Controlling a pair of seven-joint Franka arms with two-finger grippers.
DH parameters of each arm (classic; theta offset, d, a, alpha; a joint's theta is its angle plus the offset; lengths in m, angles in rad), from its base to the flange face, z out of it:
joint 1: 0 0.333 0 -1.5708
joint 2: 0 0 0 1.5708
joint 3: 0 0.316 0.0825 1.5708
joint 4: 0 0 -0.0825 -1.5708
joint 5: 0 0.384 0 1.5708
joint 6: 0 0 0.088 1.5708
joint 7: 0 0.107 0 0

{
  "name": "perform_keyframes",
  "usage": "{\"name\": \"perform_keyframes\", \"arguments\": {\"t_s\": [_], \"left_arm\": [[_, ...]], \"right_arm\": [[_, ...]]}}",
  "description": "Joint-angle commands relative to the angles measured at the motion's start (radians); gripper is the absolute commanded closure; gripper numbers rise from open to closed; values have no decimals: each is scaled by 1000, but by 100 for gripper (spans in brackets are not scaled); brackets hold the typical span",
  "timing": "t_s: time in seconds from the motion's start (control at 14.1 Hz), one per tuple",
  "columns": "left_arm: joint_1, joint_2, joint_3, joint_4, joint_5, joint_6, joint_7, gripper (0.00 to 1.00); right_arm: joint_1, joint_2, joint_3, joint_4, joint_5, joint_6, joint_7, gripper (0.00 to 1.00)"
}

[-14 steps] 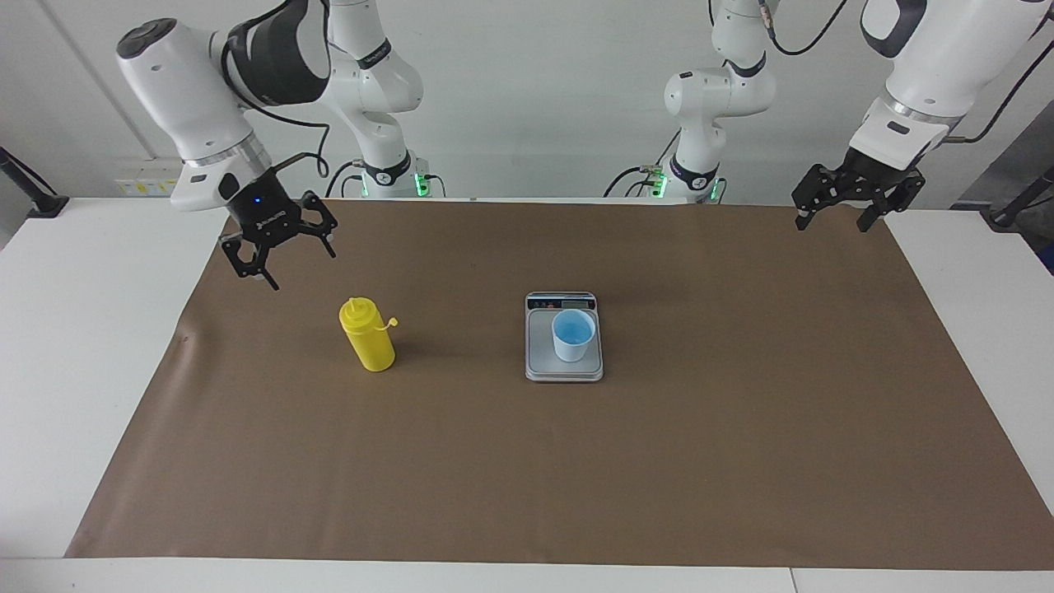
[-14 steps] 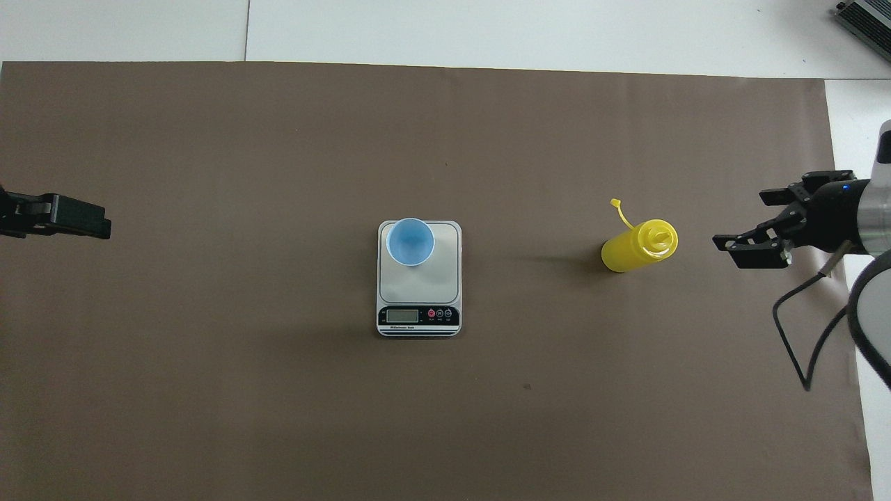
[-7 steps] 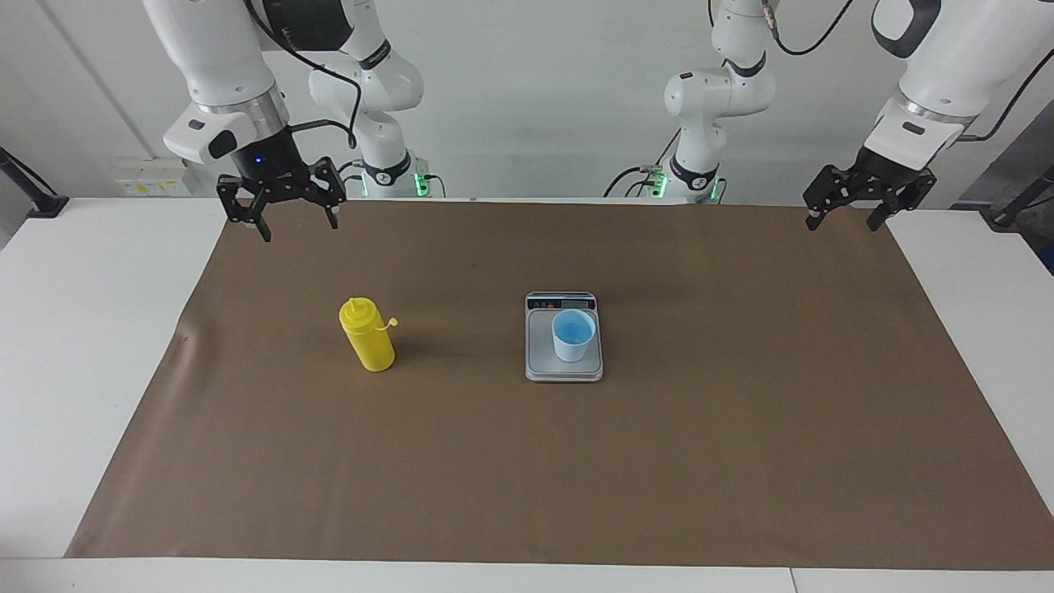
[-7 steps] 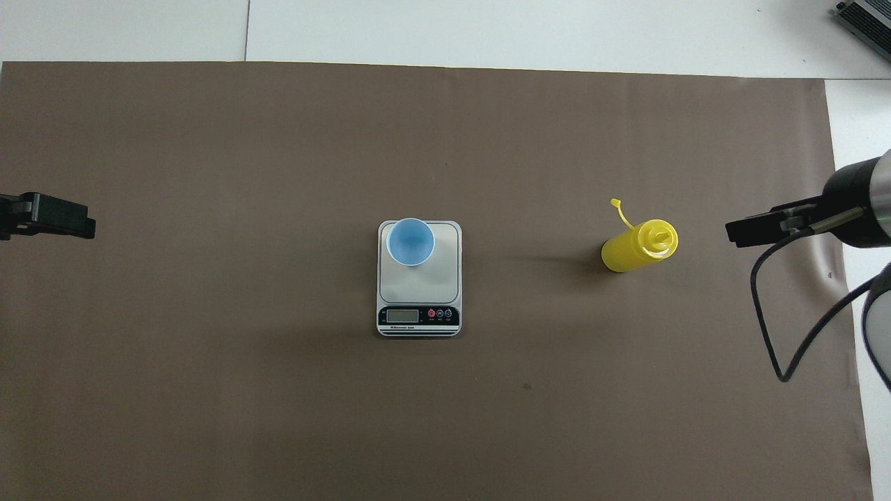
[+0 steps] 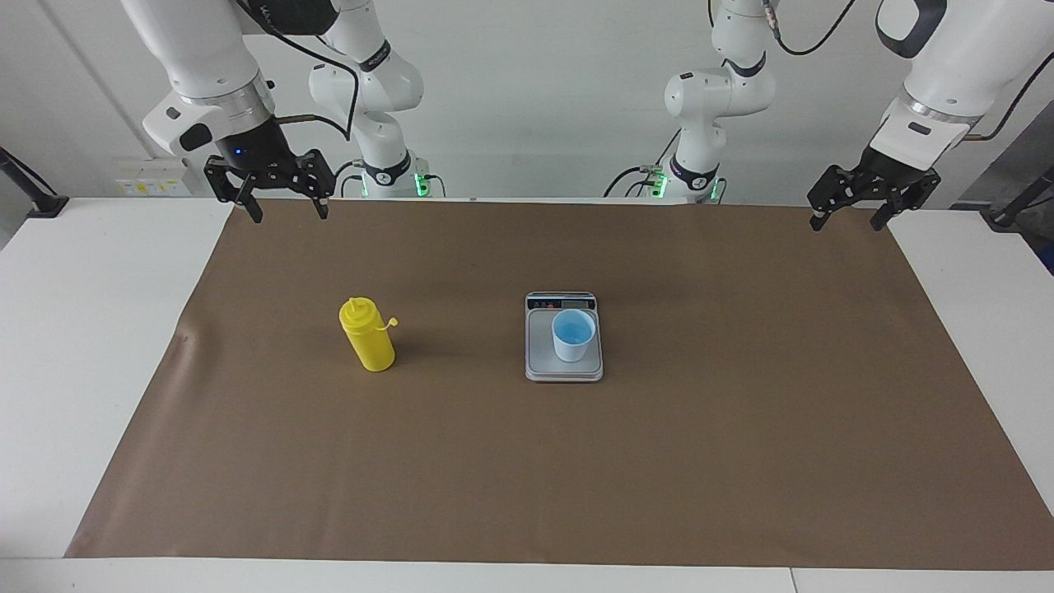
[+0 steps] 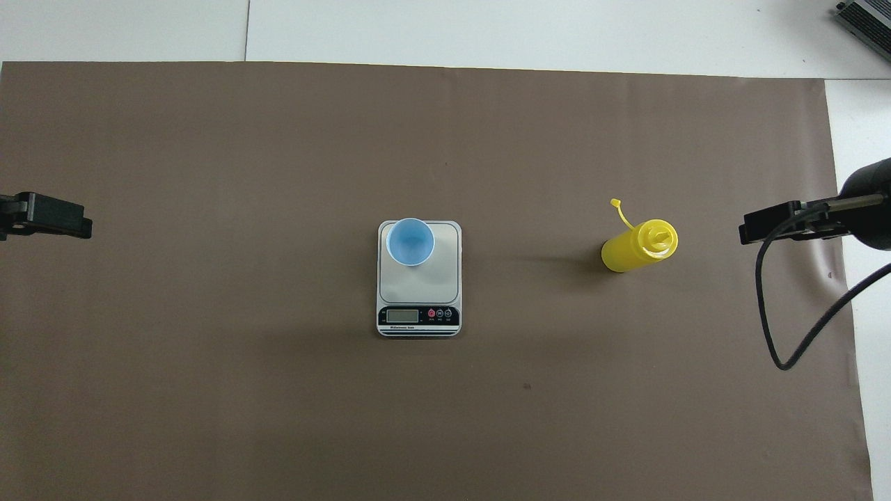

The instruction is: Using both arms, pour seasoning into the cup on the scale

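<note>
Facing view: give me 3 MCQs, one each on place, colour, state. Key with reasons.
1. Where does the cup stand?
A. on the scale
B. on the brown mat beside the scale
C. in an end effector

2. What colour is the seasoning bottle?
A. red
B. yellow
C. green

3. What does the right end effector hold?
A. the bottle
B. the cup
C. nothing

Key:
1 A: the cup sits on the plate of the scale.
2 B: the seasoning bottle is yellow all over.
3 C: the right end effector hangs open over the mat's edge, apart from the upright bottle.
</note>
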Motion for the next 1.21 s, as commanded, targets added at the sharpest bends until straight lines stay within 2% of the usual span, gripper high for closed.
{"name": "perform_keyframes", "arguments": {"t_s": [0.0,0.64,0.85,1.14], "left_arm": [[6,-24,-4,-26,5,-2,-4,0],[6,-24,-4,-26,5,-2,-4,0],[6,-24,-4,-26,5,-2,-4,0],[6,-24,-4,-26,5,-2,-4,0]], "right_arm": [[-9,-30,2,-57,-13,-7,20,0],[-15,-32,-5,-59,-13,3,18,0],[-9,-32,-7,-76,-30,80,91,0],[0,-29,-7,-79,-33,105,138,0]]}}
